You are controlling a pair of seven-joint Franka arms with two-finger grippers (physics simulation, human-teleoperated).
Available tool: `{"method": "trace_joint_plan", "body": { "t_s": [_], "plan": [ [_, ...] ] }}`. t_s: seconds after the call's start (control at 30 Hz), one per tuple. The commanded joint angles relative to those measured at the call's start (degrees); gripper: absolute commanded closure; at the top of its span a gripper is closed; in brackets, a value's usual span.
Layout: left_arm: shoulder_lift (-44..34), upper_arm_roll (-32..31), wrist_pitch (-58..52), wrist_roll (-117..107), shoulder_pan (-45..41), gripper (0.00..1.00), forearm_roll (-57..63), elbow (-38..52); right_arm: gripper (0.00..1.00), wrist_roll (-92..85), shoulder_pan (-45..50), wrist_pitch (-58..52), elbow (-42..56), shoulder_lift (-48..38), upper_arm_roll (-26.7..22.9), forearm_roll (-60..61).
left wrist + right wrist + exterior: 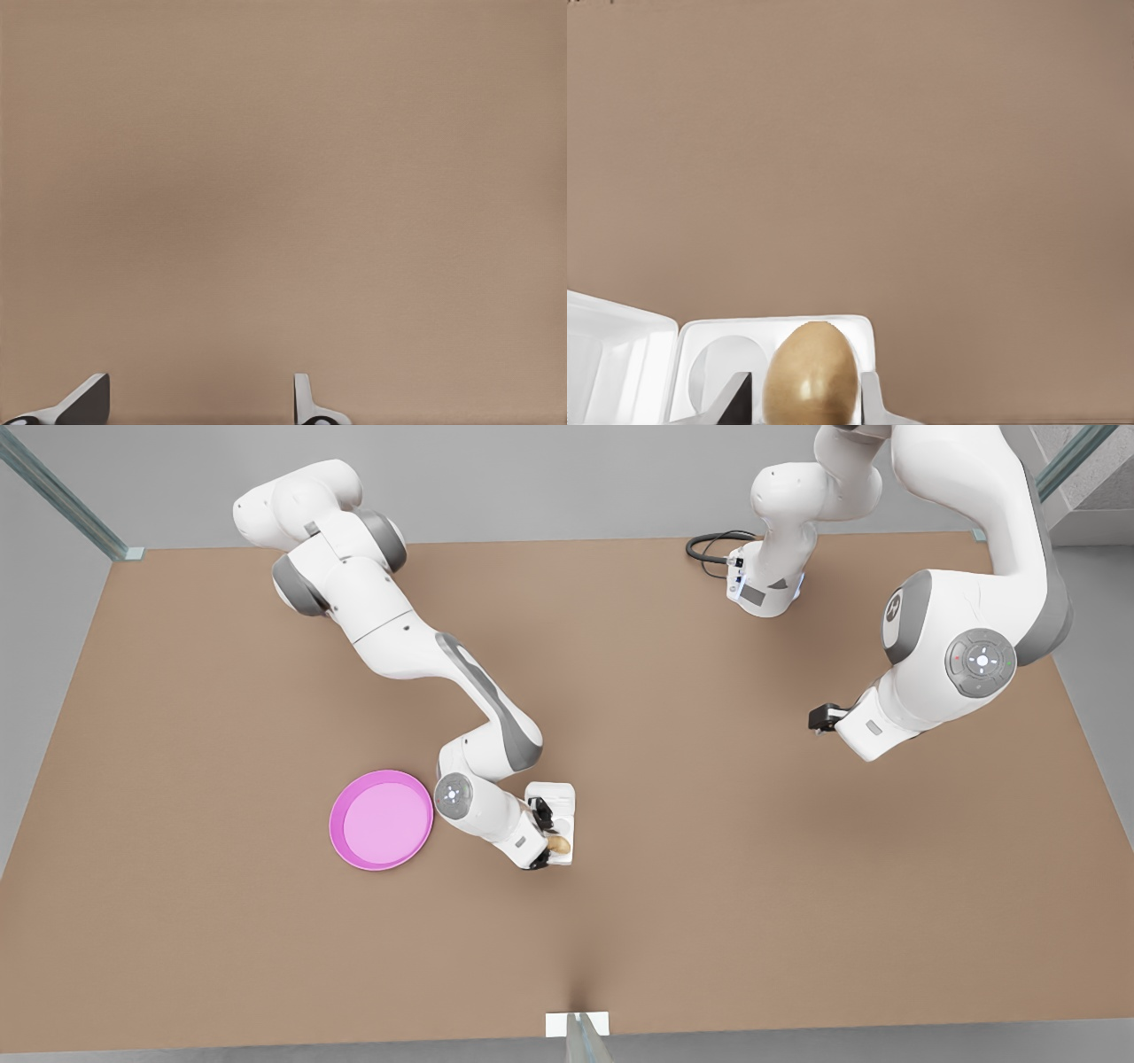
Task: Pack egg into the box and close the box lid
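My desk [709,886] is plain brown board under soft, even light, with grey floor [532,478] beyond its far edge.

A simulated robot test bench, not a home or shop; the table [266,921] is one bare, uniformly tan slab with no grain or wear; plain grey floor surrounds it, with glass-edged rails [62,500] at the corners; two white arms stand at its far edge, a black cable [709,545] looped beside one base; the only props are a pink plate [381,819] and a small white box [563,797] with a brown egg; lighting is flat, shadows soft and even.
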Motion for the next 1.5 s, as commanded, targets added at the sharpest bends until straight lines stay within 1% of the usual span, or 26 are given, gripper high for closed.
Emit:
{"method": "trace_joint_plan", "body": {
  "t_s": [0.0,0.03,0.1,0.13,0.17,0.2,0.23,0.3,0.33,0.37,0.4,0.43,0.47,0.5,0.53,0.63,0.7,0.87,0.97,1.07,1.2,1.3,1.47],
  "plan": [
    [-0.1,0.0,0.1,-0.1,0.0,0.0,0.0,0.0,0.42,8.7,-0.1,0.0,-0.1,-0.1,0.0,0.1],
    [0.0,0.0,0.1,-0.2,0.0,0.0,0.0,-0.1,0.0,8.8,-0.1,-0.2,-0.1,-0.5,0.0,0.3],
    [0.1,0.0,0.1,-0.2,0.0,0.0,0.0,0.0,0.0,10.5,-0.3,-1.6,-0.2,-2.2,0.1,1.2],
    [0.3,0.0,-0.2,-0.3,-0.9,0.25,0.0,0.1,0.0,11.0,-0.7,-5.4,-0.2,-3.7,0.0,3.0],
    [0.9,0.0,-0.3,-0.6,-2.7,0.61,0.2,0.1,0.0,15.2,-1.1,-9.0,-0.7,-6.0,-0.4,3.0],
    [1.5,0.0,-0.2,-0.6,-4.1,0.79,0.2,0.1,0.0,23.5,-0.9,-12.8,-1.8,-9.1,-2.9,2.3],
    [2.1,0.0,-0.3,-0.6,-5.7,0.79,0.2,0.1,0.0,28.0,-1.0,-18.8,-1.7,-11.7,-7.0,2.2],
    [6.0,-0.1,0.1,-0.5,-12.8,0.79,0.0,0.2,0.0,41.8,-0.3,-34.0,-1.5,-16.6,-22.1,0.2],
    [8.0,0.0,0.7,-1.6,-16.0,0.79,-0.2,0.5,0.0,56.3,-0.4,-38.8,-1.6,-19.6,-26.0,-4.2],
    [10.0,-0.1,2.8,-5.6,-19.6,0.79,-0.3,0.6,0.0,66.6,-1.5,-41.6,-1.9,-23.2,-26.8,-9.3],
    [11.5,-0.1,5.9,-10.5,-22.7,0.79,-0.3,0.5,0.0,72.7,-9.9,-44.5,-2.7,-28.3,-20.0,-17.1],
    [13.2,0.0,10.2,-15.9,-26.6,0.79,-0.5,0.4,0.0,75.3,-20.4,-46.0,-4.9,-34.1,-9.3,-24.1],
    [15.1,0.0,13.9,-20.0,-28.9,0.79,-1.7,0.6,0.0,75.3,-27.4,-49.8,-5.1,-38.1,-4.1,-25.4],
    [16.8,0.1,16.7,-23.9,-31.3,0.79,-2.6,0.6,0.0,75.4,-27.7,-53.6,-3.9,-39.4,-4.2,-25.4],
    [18.5,0.1,18.5,-26.3,-32.4,0.79,-2.8,0.7,0.0,75.4,-28.0,-54.6,-3.6,-39.7,-4.5,-25.4],
    [21.7,0.2,21.1,-29.9,-35.5,0.79,-3.3,1.1,0.0,74.6,-30.6,-54.9,-3.3,-38.9,-4.9,-24.7],
    [24.2,0.2,24.7,-35.7,-37.0,0.79,-4.1,2.6,0.0,74.9,-30.8,-54.7,-2.2,-37.4,-4.9,-24.6],
    [31.0,0.2,24.8,-48.3,-38.9,0.79,-6.8,10.7,0.0,75.4,-30.8,-53.7,-2.2,-36.5,-4.9,-24.7],
    [34.5,0.2,24.8,-52.5,-40.1,0.79,-7.1,15.1,0.0,75.5,-30.8,-53.7,-2.2,-36.5,-4.8,-24.6],
    [39.0,0.5,24.6,-55.3,-42.0,0.79,-7.1,21.6,0.0,75.5,-30.8,-53.6,-2.2,-36.5,-4.8,-24.6],
    [40.5,0.6,24.5,-56.0,-42.0,0.79,-6.9,24.5,0.0,75.5,-30.8,-53.3,-2.2,-36.4,-4.8,-24.6],
    [40.3,2.5,24.3,-55.4,-42.0,0.79,-6.5,24.5,0.0,75.5,-30.8,-53.3,-2.2,-36.4,-4.8,-24.6],
    [40.7,3.7,24.5,-55.1,-41.7,0.79,-4.9,24.5,0.0,75.5,-30.6,-53.3,-2.2,-36.5,-4.8,-24.5]
  ]
}}
